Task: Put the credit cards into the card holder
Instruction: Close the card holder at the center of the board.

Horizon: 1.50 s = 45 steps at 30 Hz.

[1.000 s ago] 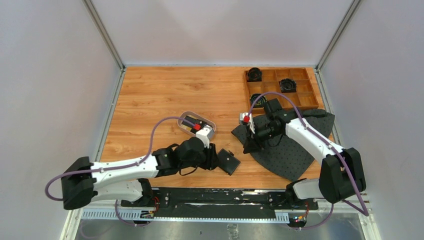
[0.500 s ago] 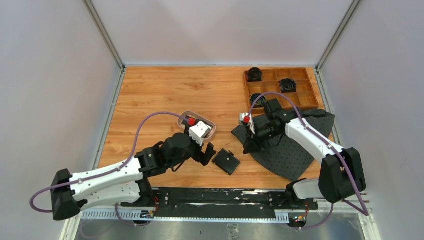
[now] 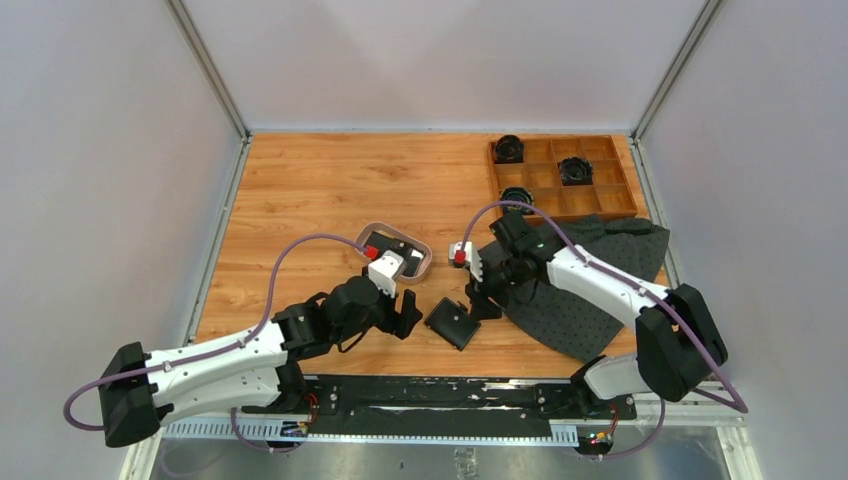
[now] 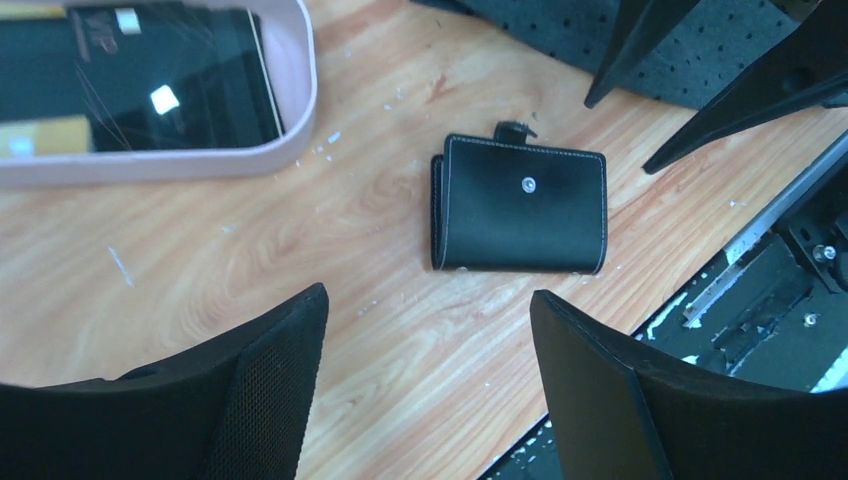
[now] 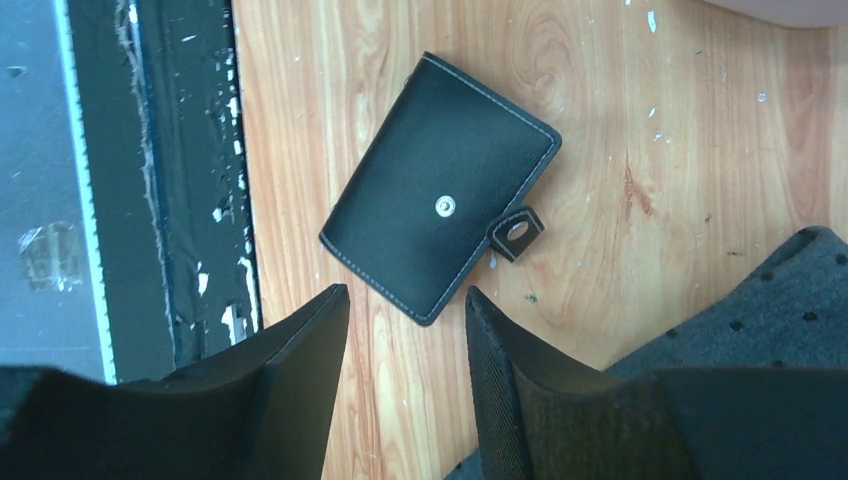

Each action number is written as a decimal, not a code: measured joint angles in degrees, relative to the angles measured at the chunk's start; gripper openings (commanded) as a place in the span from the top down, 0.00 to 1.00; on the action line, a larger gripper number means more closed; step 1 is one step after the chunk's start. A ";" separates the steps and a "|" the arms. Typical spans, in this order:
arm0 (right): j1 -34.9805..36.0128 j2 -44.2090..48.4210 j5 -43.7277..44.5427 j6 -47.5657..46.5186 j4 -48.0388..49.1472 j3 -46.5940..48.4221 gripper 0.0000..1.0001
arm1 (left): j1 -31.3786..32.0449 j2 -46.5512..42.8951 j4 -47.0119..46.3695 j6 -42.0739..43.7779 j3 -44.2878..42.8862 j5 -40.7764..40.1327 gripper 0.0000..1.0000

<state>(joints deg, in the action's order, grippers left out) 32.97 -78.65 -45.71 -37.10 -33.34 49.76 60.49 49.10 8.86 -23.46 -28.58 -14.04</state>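
Since the earlier frame the left arm has drawn back from the holder (image 4: 520,205) toward the left, and the right arm has swung left off the mat (image 3: 590,300) to reach it. The left gripper (image 4: 428,320) now hangs wide open with nothing in it, just left of the holder and clear of it. The right gripper (image 5: 407,300) is partly open and also empty; it is poised over the holder's right side, and whether it touches cannot be told.

The holder lies flat and folded shut on the counter (image 3: 300,200), close to the near edge and about midway along it, between the two grippers. Its snap tab sticks out loose at one side, the stud showing on its face.

The cards (image 4: 150,90), black and gold, lie in the oval tray (image 4: 300,90), which sits just beyond the left gripper, farther from the near edge than the holder. A wooden box (image 3: 610,205) stands at the far right corner, and the mat lies along the right edge.
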 measured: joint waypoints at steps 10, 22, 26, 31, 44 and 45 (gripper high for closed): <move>7.23 -6.29 13.64 10.45 7.10 0.70 0.52 | -0.66 6.73 -5.66 -12.00 3.80 1.11 0.30; 10.16 -10.54 23.50 14.69 9.86 3.15 0.88 | -0.81 16.79 -9.75 -18.93 3.74 1.62 0.34; 10.38 -11.04 24.98 13.75 9.97 3.37 0.95 | -0.81 17.05 -10.69 -20.33 3.74 2.03 0.34; 10.49 -11.32 26.18 11.67 10.03 4.09 1.00 | -1.07 15.12 -10.99 -21.03 3.96 2.08 0.34; 10.08 -11.37 18.64 -15.39 9.09 4.48 1.00 | -3.04 -6.19 -6.34 -18.84 6.91 2.84 0.33; 9.86 -11.67 17.35 -18.64 8.00 5.16 1.00 | -3.06 -7.43 -5.25 -18.53 6.91 2.67 0.33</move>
<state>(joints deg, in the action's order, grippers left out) 42.83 -90.32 -28.36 -55.75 -25.34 54.92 57.43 41.67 3.62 -42.00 -21.67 -11.38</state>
